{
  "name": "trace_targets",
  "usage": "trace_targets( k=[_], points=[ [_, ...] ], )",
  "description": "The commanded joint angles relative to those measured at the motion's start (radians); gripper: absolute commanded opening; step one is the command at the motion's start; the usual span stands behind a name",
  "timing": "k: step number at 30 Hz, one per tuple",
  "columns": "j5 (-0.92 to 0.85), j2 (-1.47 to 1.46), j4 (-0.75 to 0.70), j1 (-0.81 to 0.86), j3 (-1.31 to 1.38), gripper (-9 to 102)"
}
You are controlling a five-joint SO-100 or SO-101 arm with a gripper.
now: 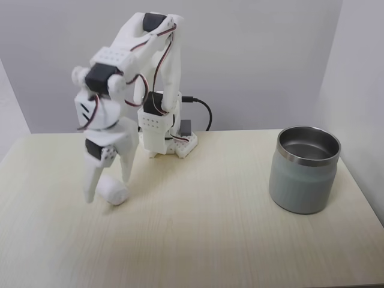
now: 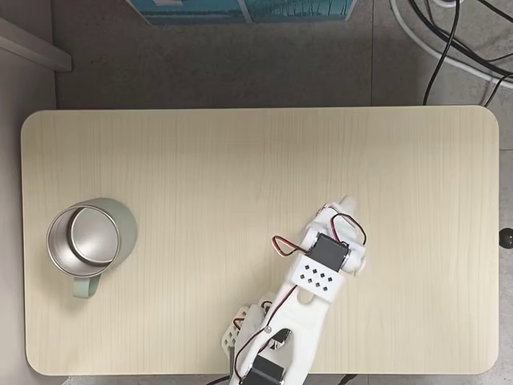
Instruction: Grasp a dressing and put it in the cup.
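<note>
The dressing (image 1: 115, 193), a small white roll, lies on the wooden table at the left of a fixed view. My white gripper (image 1: 108, 189) points down over it, open, one finger on each side of the roll; the left finger stands slightly apart from it. The cup (image 1: 305, 174), pale grey-green with a steel rim, stands upright far to the right and holds nothing. In the fixed view from above, the cup (image 2: 120, 228) sits at the table's left and the gripper (image 2: 345, 210) at centre right; there the arm covers the dressing.
The arm's base (image 1: 168, 141) with a black cable (image 1: 204, 111) stands at the table's back edge. A wall rises close behind the cup on the right. Bare tabletop (image 1: 204, 204) lies between roll and cup. Cables (image 2: 449, 40) lie on the floor beyond the table.
</note>
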State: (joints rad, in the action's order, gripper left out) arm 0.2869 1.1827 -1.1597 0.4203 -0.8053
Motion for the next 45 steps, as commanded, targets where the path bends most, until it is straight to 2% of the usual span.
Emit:
trace_targets(
  k=[1,5,10,18,25,30,36,39,45],
  points=[
    [-0.003,-0.017,0.083,0.011,0.051,33],
    [-0.041,-0.049,0.179,0.009,0.144,33],
    [-0.084,-0.172,0.193,0.026,0.213,33],
    [-0.086,-0.052,0.196,0.048,0.158,28],
    [-0.089,-0.055,0.196,0.084,0.16,17],
    [-0.156,-0.046,0.199,0.064,0.15,0],
    [-0.16,-0.023,0.192,0.081,0.129,0],
    [-0.156,-0.012,0.127,0.077,0.06,0],
    [-0.141,0.006,-0.147,0.026,-0.267,0]
  ],
)
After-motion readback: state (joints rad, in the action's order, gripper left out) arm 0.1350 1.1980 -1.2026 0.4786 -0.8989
